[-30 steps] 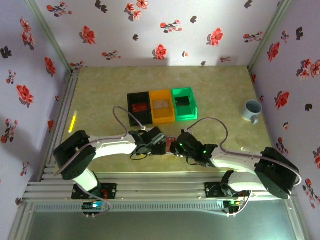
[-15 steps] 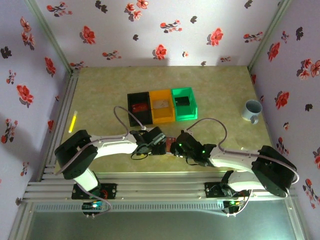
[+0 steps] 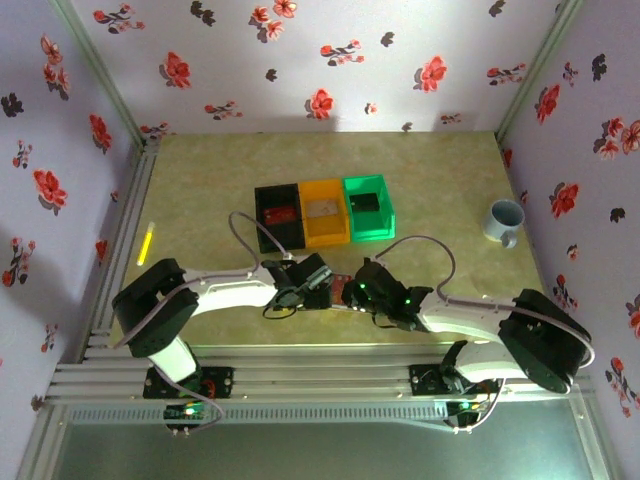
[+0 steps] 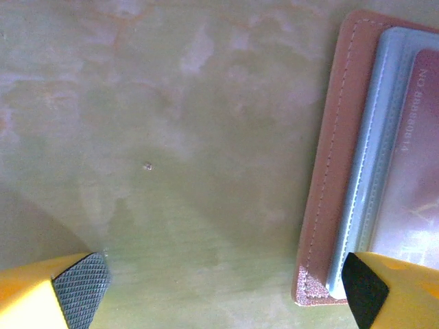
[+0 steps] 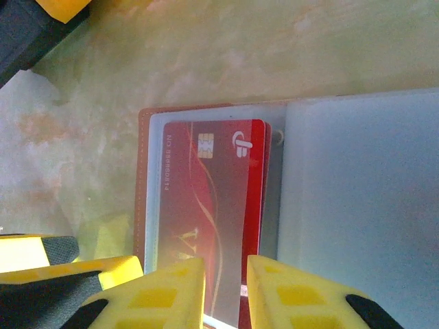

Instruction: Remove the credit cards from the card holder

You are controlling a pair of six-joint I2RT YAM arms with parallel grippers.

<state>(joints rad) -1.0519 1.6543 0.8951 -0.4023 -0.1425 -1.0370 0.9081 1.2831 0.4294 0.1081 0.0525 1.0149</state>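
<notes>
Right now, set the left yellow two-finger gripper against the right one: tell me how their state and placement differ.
The left yellow two-finger gripper has its jaws spread wide; the right yellow two-finger gripper has them close together, with a narrow gap between. The left straddles bare greenish tabletop, one finger at a corner of the pinkish-brown card holder; the right sits over the end of the red credit card in that holder. Both have yellow fingers.

Seen from above, the right arm (image 3: 480, 316) has swung slightly left, and its big black elbow sits a touch farther left than a second ago. The right gripper (image 5: 225, 291) has barely moved. The left arm (image 3: 225, 292) has edged its elbow slightly right.
</notes>
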